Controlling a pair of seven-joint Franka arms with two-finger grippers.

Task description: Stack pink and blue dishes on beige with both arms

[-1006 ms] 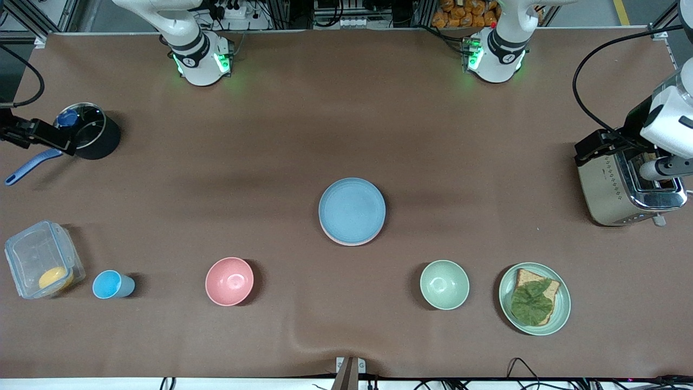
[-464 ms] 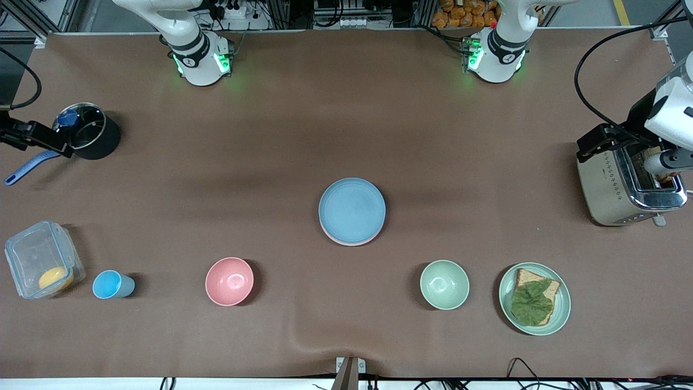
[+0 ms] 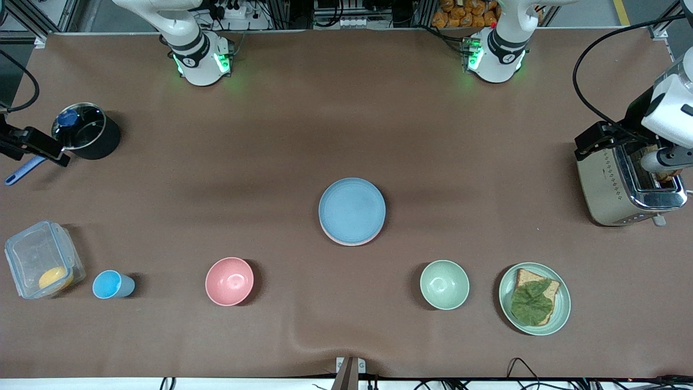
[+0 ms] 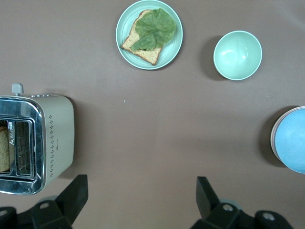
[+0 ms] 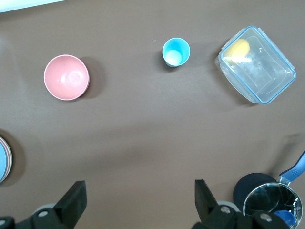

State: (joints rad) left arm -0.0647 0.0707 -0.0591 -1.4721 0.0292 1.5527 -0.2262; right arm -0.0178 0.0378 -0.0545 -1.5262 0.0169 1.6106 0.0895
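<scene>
L gripper (image 4: 138, 200) spread wide over toaster (image 3: 622, 184), R gripper (image 5: 138, 202) spread wide over pot (image 3: 86, 138); blue plate (image 3: 352, 210) tops stack.

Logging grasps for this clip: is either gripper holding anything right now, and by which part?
Nothing is held. The left gripper is open over the table by the toaster; the right gripper is open near the pot.

R wrist — tool (image 5: 138, 202) wide | pink bowl (image 5: 66, 77) | blue cup (image 5: 176, 52)
</scene>
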